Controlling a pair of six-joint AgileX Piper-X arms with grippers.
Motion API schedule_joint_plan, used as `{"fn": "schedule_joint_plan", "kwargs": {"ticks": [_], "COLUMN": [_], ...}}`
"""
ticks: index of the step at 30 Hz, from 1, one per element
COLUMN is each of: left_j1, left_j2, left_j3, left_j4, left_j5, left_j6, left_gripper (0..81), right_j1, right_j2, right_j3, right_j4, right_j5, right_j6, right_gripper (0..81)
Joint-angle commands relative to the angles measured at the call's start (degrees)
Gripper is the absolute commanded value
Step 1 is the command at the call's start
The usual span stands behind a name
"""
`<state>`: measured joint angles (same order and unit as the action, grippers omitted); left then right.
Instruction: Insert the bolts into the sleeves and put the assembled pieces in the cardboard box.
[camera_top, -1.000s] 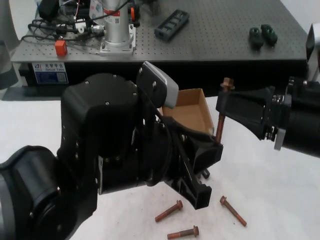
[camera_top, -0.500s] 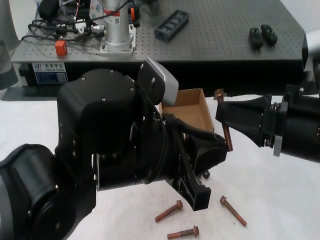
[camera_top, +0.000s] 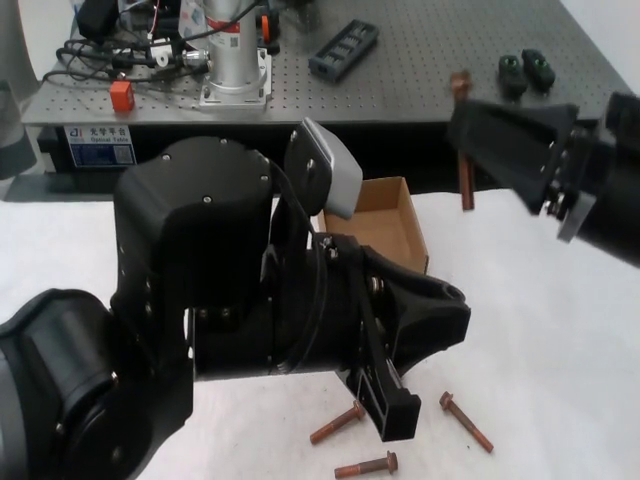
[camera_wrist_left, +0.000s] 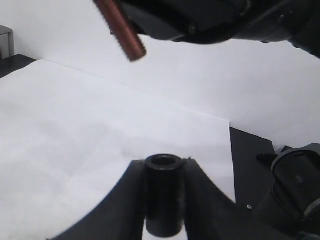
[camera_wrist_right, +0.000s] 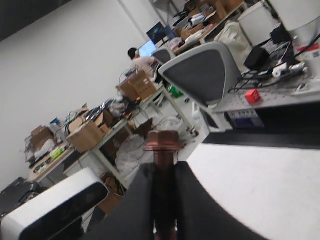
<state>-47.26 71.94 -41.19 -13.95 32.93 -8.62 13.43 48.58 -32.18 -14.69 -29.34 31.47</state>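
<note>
Setting: We worked over a white-covered counter (camera_top: 560, 330), with a dark perforated table (camera_top: 420, 60) behind it. The right wrist view looked out on a workshop of cluttered desks (camera_wrist_right: 90, 135).
Left claw: Our left claw (camera_wrist_left: 163, 172) was closed on a black sleeve (camera_wrist_left: 163, 200), which stood upright between the fingers with its open bore facing out past the fingertips.
Right claw: Our right claw (camera_wrist_right: 163, 172) was clamped on the shank of a copper-coloured bolt (camera_wrist_right: 163, 145). The hex head stuck out beyond the fingers on one side, and the threaded end hung out on the other.
Bolt and sleeve: In the left wrist view, the bolt's tip hung above the left claw. It was tilted, off to one side of the bore, and well apart from it.
Cardboard box: The cardboard box (camera_top: 385, 225) sat open between the two claws, nearer the left one and partly hidden by that arm. We could not tell what it held.
Spares: Three loose bolts (camera_top: 337, 423) lay on the counter just below the left claw.
Step in hand: We judged this to be the insertion step, with both parts gripped but not yet mated.
Next move: We judged that the tip had to come over the bore. The shank then had to line up with the sleeve's axis and go straight in before anything went to the box.
</note>
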Motion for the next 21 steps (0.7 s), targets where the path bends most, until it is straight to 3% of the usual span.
{"fn": "schedule_joint_plan", "kwargs": {"ticks": [1,6,12,21], "left_j1": [-0.1,-0.1,-0.1,-0.1], "left_j2": [-0.7,-0.7,-0.7,-0.7], "left_j3": [-0.7,-0.7,-0.7,-0.7], "left_j4": [-2.0,-4.2,-5.4,-5.4], "left_j5": [0.8,0.7,0.9,7.3], "left_j6": [-0.3,-0.4,-0.4,-1.8], "left_gripper": [0.7,0.7,0.7,0.7], "right_j1": [0.1,0.1,0.1,0.1], "right_j2": [-3.7,-9.1,-11.0,-10.9], "right_j3": [0.9,6.1,11.1,11.4], "right_j4": [-2.6,-2.9,-4.2,-14.8], "right_j5": [5.6,7.8,5.0,3.5], "right_j6": [0.4,2.5,5.5,10.0], "right_gripper": [0.0,0.0,0.0,0.0]}}
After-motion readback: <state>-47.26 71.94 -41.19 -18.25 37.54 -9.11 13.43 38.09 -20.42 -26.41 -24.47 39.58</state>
